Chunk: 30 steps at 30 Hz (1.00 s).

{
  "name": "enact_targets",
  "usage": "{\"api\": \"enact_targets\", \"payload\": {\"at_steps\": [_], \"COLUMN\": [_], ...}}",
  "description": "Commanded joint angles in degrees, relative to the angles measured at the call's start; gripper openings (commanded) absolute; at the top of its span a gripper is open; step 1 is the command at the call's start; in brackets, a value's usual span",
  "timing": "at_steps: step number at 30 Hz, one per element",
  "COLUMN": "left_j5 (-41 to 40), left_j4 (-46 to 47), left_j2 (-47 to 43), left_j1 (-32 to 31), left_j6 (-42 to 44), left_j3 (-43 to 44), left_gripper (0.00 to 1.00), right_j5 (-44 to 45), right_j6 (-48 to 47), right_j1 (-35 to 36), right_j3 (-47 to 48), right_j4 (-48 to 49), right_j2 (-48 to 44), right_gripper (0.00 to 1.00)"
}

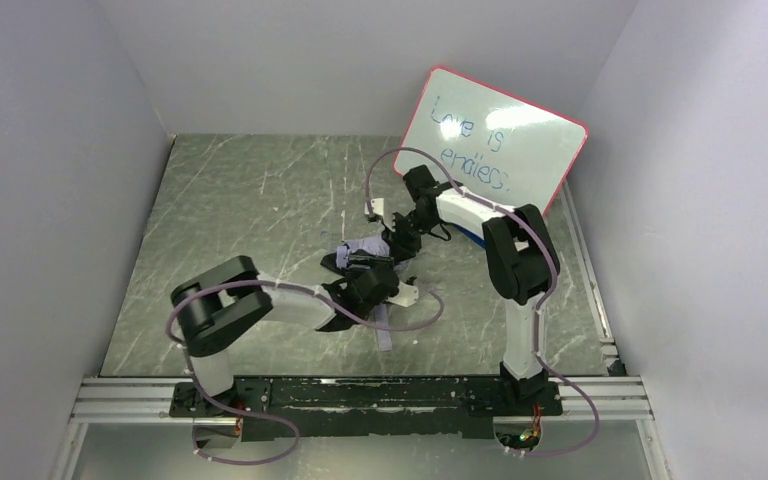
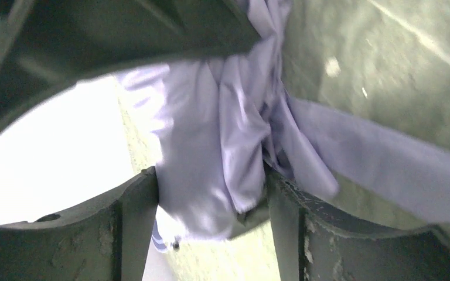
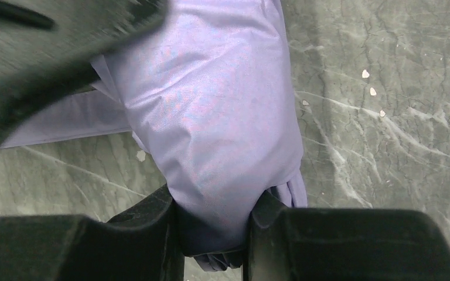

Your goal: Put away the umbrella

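Note:
The umbrella (image 1: 363, 247) lies crumpled at mid-table, lavender fabric with dark folds. A lavender strip of it (image 1: 385, 335) trails toward the near edge. My left gripper (image 1: 358, 272) reaches into it from the near side. In the left wrist view its fingers (image 2: 135, 205) stand apart, with a bunch of the umbrella's fabric (image 2: 211, 129) hanging loosely between them. My right gripper (image 1: 397, 243) comes in from the far right. In the right wrist view it (image 3: 214, 202) is shut on a thick fold of the umbrella (image 3: 211, 105). Handle and shaft are hidden.
A red-framed whiteboard (image 1: 495, 135) with blue writing leans against the back right wall, a blue object (image 1: 468, 236) at its foot behind my right arm. White walls close in three sides. A metal rail (image 1: 360, 395) runs along the near edge.

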Motion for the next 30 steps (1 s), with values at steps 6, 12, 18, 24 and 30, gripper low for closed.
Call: {"api": "enact_targets", "payload": {"at_steps": [6, 12, 18, 24, 30], "left_j5": [9.9, 20.4, 30.1, 39.7, 49.6], "left_j4": [-12.4, -21.0, -26.0, -29.6, -31.5], "left_j2": [-21.0, -34.5, -35.2, -30.4, -24.7], "left_j1": [3.0, 18.4, 30.0, 35.0, 42.4], "left_j6": [-9.0, -16.9, -19.8, -22.1, -25.0], "left_j3": [-12.6, -15.6, -11.1, -0.6, 6.0], "left_gripper": [0.70, 0.69, 0.68, 0.69, 0.73], "right_j5": [11.5, 16.1, 24.0, 32.7, 38.2], "right_j6": [1.9, 2.6, 4.4, 5.3, 6.1], "right_j1": [0.9, 2.4, 6.1, 10.7, 14.3], "right_j3": [-4.6, -10.1, -18.6, -28.5, -36.0], "right_j4": [6.4, 12.0, 21.1, 31.3, 39.5], "right_j2": [2.4, -1.2, -5.8, -8.8, -11.3], "right_gripper": [0.01, 0.00, 0.01, 0.01, 0.01]}}
